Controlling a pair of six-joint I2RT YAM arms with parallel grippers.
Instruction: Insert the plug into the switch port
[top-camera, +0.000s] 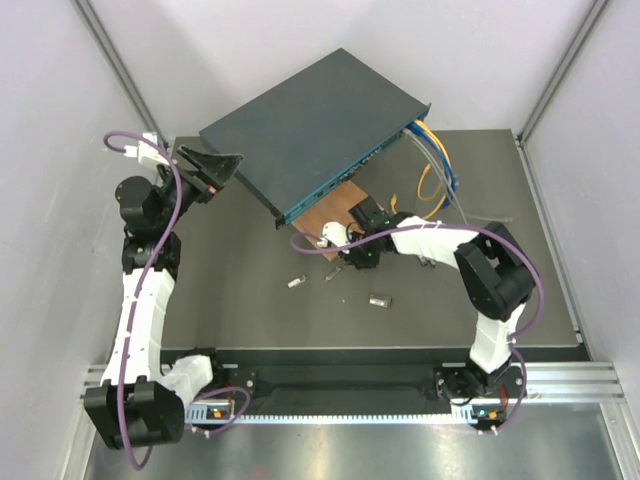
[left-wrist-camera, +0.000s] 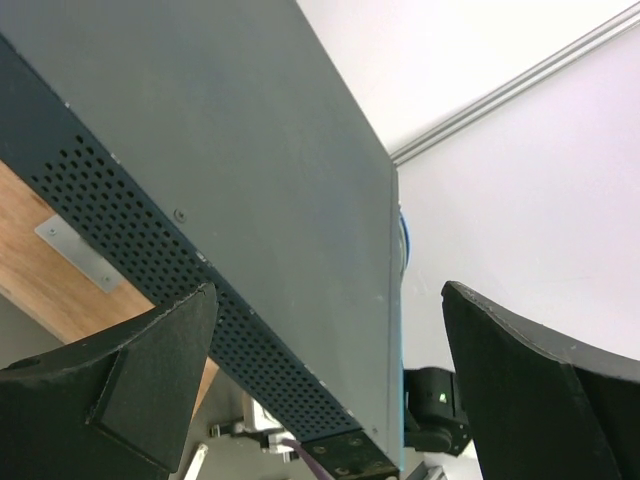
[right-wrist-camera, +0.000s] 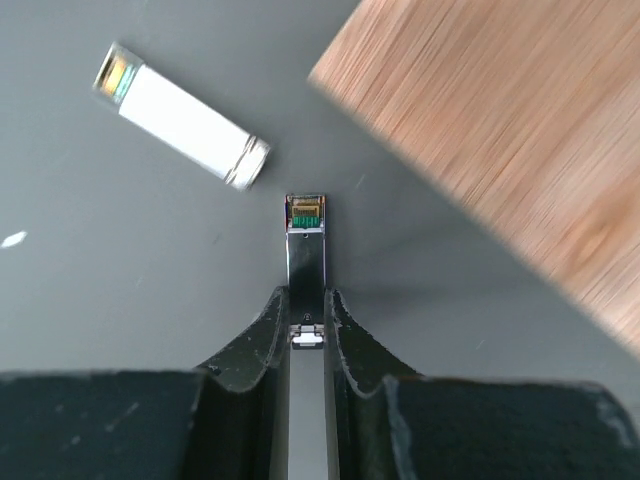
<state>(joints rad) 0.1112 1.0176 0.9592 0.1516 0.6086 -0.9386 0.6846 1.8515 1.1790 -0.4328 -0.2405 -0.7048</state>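
Right pincer (right-wrist-camera: 306, 303): jaws closed on the plug (right-wrist-camera: 305, 240), which is gripped by its rear end with the contact end projecting forward. It is near the middle of the desk (top-camera: 230, 290), just beside the near edge of a wooden board (right-wrist-camera: 500, 150). A second silver module (right-wrist-camera: 185, 117) lies close by on the desk. Left pincer (top-camera: 225, 175): jaws spread wide, holding nothing, at the left corner of the switch (top-camera: 310, 125). The switch lies askew at the far edge of the desk over the board, with its teal socket face turned toward the near-right.
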